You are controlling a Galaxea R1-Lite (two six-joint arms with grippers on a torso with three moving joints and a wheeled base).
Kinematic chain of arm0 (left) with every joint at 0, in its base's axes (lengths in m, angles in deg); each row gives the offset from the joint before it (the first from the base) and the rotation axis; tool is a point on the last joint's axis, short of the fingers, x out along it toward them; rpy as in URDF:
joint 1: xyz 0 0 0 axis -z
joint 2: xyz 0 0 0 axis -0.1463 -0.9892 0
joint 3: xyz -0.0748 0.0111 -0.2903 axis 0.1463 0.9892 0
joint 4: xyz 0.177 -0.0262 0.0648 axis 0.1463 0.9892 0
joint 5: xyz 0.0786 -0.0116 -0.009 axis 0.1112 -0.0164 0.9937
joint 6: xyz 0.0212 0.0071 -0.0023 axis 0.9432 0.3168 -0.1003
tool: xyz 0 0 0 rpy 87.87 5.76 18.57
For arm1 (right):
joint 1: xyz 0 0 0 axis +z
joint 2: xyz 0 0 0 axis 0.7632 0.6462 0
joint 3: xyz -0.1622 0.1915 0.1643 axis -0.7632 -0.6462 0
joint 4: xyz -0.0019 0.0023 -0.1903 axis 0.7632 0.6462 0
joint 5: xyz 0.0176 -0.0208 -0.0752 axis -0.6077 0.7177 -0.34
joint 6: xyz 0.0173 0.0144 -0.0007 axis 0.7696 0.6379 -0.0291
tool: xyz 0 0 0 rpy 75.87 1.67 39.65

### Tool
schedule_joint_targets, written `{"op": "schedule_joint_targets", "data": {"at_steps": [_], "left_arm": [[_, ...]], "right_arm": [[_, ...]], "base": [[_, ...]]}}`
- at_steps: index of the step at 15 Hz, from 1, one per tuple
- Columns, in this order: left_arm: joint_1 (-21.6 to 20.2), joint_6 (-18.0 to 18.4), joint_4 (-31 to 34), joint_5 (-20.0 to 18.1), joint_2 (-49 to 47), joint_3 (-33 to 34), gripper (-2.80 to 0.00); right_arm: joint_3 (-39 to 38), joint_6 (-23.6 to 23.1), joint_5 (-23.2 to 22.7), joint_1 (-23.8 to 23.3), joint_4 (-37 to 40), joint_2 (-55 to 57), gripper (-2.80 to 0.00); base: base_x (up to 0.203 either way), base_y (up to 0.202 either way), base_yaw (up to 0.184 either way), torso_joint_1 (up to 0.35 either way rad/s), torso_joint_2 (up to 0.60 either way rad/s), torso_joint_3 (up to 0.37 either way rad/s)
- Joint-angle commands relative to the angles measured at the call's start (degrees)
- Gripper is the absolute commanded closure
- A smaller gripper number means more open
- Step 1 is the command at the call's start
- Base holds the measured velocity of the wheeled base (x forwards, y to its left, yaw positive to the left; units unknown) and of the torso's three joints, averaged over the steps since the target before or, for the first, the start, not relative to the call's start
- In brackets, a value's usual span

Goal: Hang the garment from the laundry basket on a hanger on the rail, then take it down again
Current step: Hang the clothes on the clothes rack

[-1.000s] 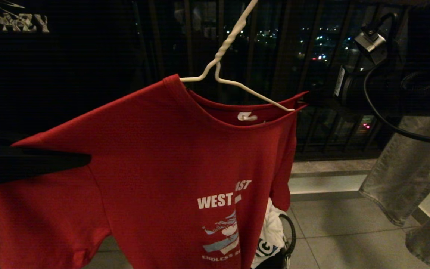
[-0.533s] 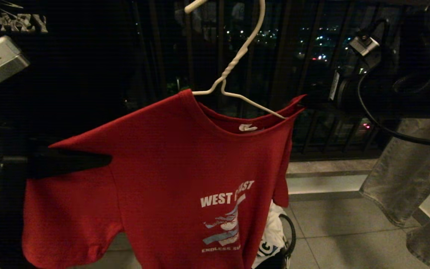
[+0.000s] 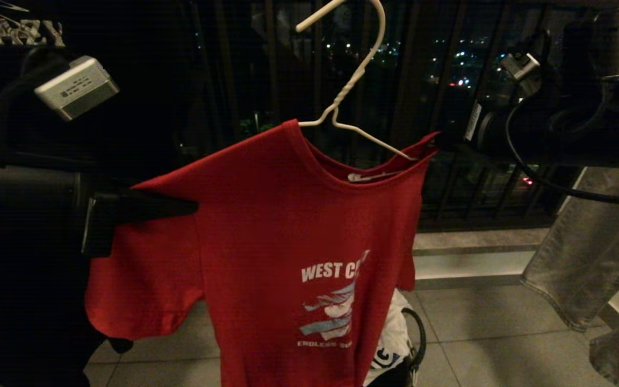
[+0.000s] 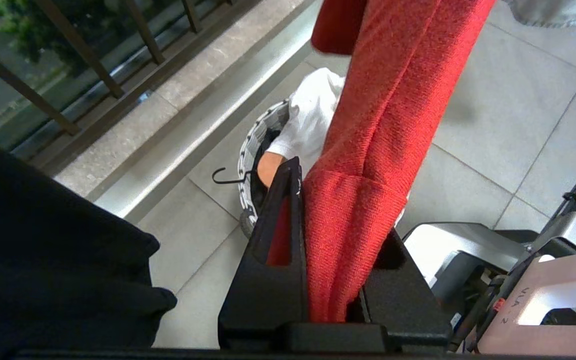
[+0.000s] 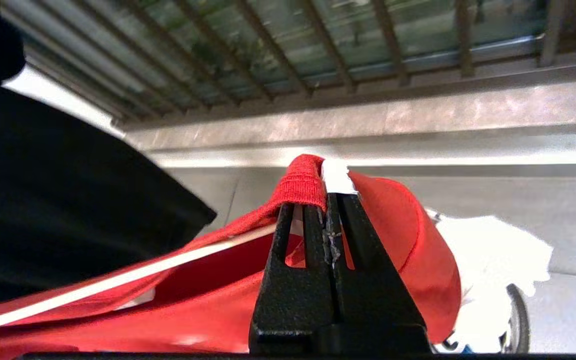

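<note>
My one T-shirt [image 3: 288, 242] and one hanger [image 3: 350, 86] have shifted toward three o'clock; left pincer [image 3: 180, 207] pinches its sleeve, right pincer [image 5: 328, 200] clamps its collar.

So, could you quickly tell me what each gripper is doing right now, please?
Left gripper: closed on the red T-shirt, at its sleeve.
Right gripper: closed on the T-shirt's collar.
</note>
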Motion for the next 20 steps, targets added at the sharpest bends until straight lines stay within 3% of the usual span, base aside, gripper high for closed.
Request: {"op": "schedule_joint_targets", "data": {"at_steps": [1, 8, 11, 13, 17, 20], "left_arm": [[0.0, 0.1, 0.0, -0.1, -2.3, -0.2, 0.0], [0.0, -0.5, -8.2, -0.2, -10.1, 0.2, 0.0], [0.0, -3.0, -13.5, -0.5, -12.9, 1.7, 0.0], [0.1, -5.4, -21.0, -0.6, -14.4, 4.5, 0.0], [1.1, -14.2, -38.3, -0.8, -17.5, 11.5, 0.0], [2.3, -14.9, -44.1, -0.8, -19.6, 15.0, 0.0]], "right_arm": [[0.0, 0.1, 0.1, -0.5, -0.1, -0.2, 0.0], [-0.4, 0.8, 0.5, -1.1, -3.4, 0.4, 0.0], [-0.5, 1.0, 0.4, -1.2, -3.9, 0.5, 0.0], [-0.4, 1.1, 0.4, -1.2, -3.9, 0.8, 0.0], [-0.3, 1.3, 0.3, -1.2, -4.0, 1.0, 0.0], [0.0, 4.6, 0.3, -1.0, -5.9, 0.8, 0.0]], "base": [[0.0, 0.0, 0.0, 0.0, 0.0, 0.0], [0.0, 0.0, 0.0, 0.0, 0.0, 0.0], [0.0, 0.0, 0.0, 0.0, 0.0, 0.0], [0.0, 0.0, 0.0, 0.0, 0.0, 0.0], [0.0, 0.0, 0.0, 0.0, 0.0, 0.0], [0.0, 0.0, 0.0, 0.0, 0.0, 0.0]]}}
